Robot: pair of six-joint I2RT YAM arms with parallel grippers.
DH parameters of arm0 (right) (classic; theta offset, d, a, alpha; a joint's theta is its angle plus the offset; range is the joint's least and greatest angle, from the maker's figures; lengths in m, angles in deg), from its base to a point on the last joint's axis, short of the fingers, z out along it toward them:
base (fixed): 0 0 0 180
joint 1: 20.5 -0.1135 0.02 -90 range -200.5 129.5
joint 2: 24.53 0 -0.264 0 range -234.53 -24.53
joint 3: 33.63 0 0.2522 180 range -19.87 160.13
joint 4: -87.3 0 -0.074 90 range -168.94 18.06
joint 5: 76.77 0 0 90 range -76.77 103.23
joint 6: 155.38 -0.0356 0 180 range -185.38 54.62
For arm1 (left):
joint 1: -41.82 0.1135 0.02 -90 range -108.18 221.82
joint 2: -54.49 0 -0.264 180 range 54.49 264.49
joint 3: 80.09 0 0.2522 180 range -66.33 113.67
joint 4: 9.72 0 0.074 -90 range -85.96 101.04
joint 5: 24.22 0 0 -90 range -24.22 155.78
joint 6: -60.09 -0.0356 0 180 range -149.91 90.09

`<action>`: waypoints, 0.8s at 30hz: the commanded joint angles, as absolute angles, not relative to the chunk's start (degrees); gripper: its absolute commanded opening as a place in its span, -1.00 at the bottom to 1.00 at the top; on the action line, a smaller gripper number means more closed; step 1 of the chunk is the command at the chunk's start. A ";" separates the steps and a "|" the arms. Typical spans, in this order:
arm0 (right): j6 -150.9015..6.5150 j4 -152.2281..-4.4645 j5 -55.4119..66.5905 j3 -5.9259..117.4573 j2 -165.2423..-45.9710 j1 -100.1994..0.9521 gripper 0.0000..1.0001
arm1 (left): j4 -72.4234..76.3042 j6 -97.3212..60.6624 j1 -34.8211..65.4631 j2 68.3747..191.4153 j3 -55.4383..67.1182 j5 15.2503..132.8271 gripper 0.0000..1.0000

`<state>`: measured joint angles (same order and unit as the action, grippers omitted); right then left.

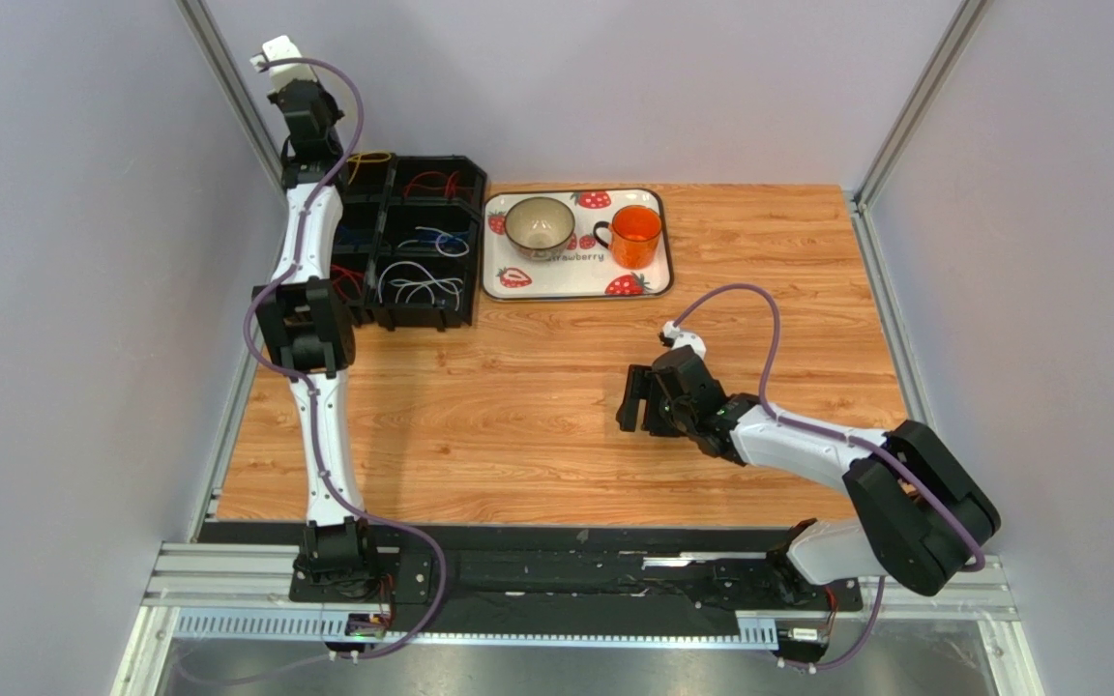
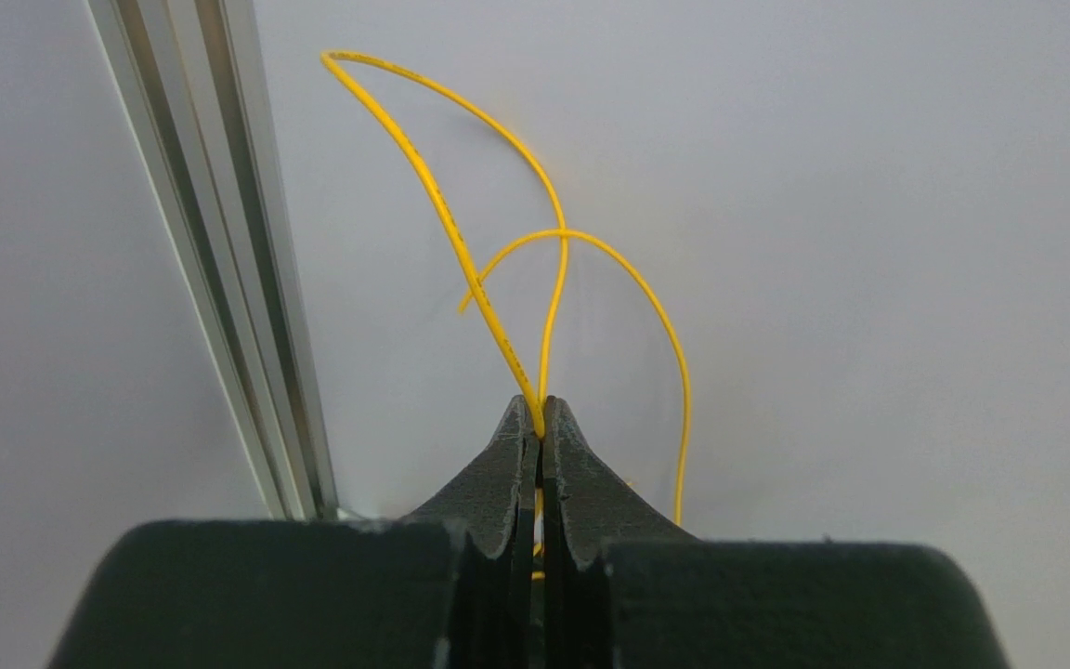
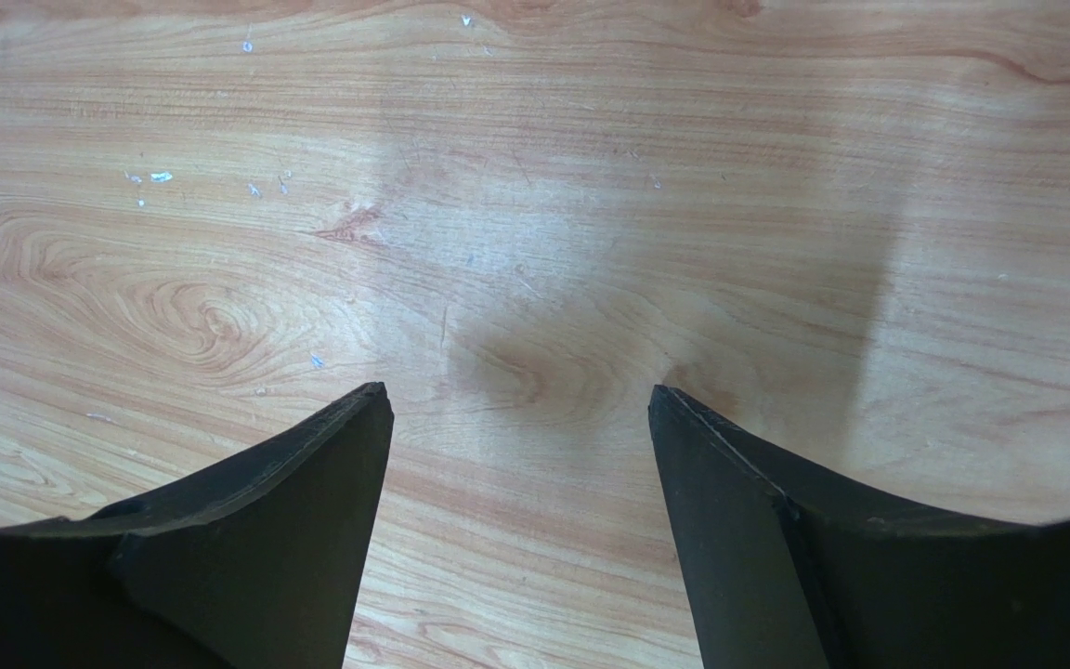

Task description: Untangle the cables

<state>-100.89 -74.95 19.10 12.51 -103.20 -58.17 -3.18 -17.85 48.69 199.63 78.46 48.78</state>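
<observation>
My left gripper (image 2: 542, 418) is shut on a yellow cable (image 2: 499, 265), whose thin loops rise from the jaws in front of the grey wall. In the top view this gripper (image 1: 328, 150) is raised over the back left of a black compartment box (image 1: 470, 247), with the yellow strand (image 1: 370, 160) beside it. The box holds sorted cables: white (image 1: 419, 284), blue (image 1: 447, 238) and red (image 1: 434, 184). My right gripper (image 1: 640, 400) is open and empty, low over the bare wooden table (image 3: 527, 209), its fingertips (image 3: 376, 404) wide apart.
A strawberry-print tray (image 1: 575, 276) with a bowl (image 1: 538, 224) and an orange mug (image 1: 636, 232) sits right of the box. An aluminium post (image 2: 220, 251) and grey walls close the back left corner.
</observation>
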 commanded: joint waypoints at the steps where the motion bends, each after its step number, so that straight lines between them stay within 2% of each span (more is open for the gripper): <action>1: -100.53 -72.88 18.06 13.09 -105.12 -58.11 0.51 | -6.07 -14.27 49.90 199.42 76.24 49.86 -1.00; 10: -100.53 -72.97 18.15 13.09 -105.12 -58.11 0.51 | -3.25 -11.45 50.87 198.37 73.33 52.60 -0.96; 11: -100.45 -72.88 18.07 13.09 -104.95 -58.11 0.51 | -2.55 -11.63 50.79 197.93 73.42 51.90 -0.84; 12: -100.36 -72.88 18.06 13.00 -104.95 -58.03 0.51 | -2.03 -11.63 50.87 197.58 73.42 51.46 -0.44; 14: -100.53 -73.05 18.06 13.00 -104.95 -58.11 0.50 | 0.16 -11.02 51.05 196.96 73.77 51.27 0.01; 15: -100.45 -73.14 18.06 12.92 -104.86 -58.11 0.50 | 0.87 -10.66 51.14 196.61 73.86 51.88 0.39; 16: -100.45 -73.14 18.06 12.91 -104.86 -58.11 0.50 | 1.40 -10.57 51.22 196.43 74.12 52.59 0.49; 17: -100.45 -73.14 18.06 12.91 -104.86 -58.03 0.50 | 3.32 -10.49 51.22 195.91 74.38 53.20 0.68; 18: -100.36 -73.14 17.89 12.91 -104.77 -58.11 0.50 | 3.86 -10.05 51.14 195.64 74.64 52.95 0.78; 24: -100.45 -73.32 17.80 12.74 -104.60 -58.03 0.50 | 10.99 -7.76 51.22 191.26 72.63 53.91 0.79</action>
